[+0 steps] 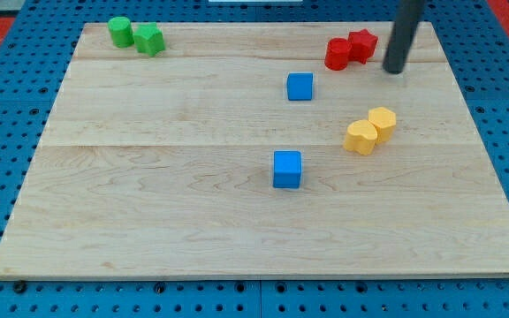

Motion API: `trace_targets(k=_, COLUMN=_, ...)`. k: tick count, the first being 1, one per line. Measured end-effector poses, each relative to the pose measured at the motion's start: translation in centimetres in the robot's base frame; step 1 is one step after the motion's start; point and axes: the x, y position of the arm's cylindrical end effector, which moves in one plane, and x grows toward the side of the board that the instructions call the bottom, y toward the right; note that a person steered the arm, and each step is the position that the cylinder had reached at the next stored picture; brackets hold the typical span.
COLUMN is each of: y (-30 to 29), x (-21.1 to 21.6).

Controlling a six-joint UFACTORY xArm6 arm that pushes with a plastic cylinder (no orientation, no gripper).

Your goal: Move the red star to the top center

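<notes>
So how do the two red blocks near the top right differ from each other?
The red star-shaped block sits toward the view's right, nearer my tip; the red rounded block sits to its left and slightly lower. The red star-shaped block shows pointed lobes; the red rounded block looks smoother, like a cylinder. They share the same red colour, similar size, and they touch each other.
</notes>
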Motion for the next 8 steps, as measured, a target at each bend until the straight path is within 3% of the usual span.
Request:
trace_targets(k=1, y=-0.6, x=-3.4)
trace_targets(k=3, y=-16.1, x=-6.3)
trace_targets(k=4, y=-13.8, x=-7.2)
trace_targets(k=5, y=-4.4, x=-6.6)
trace_targets(k=6, y=-4.1, x=-1.5)
trace_targets(k=8, y=-17.8, x=-3.1)
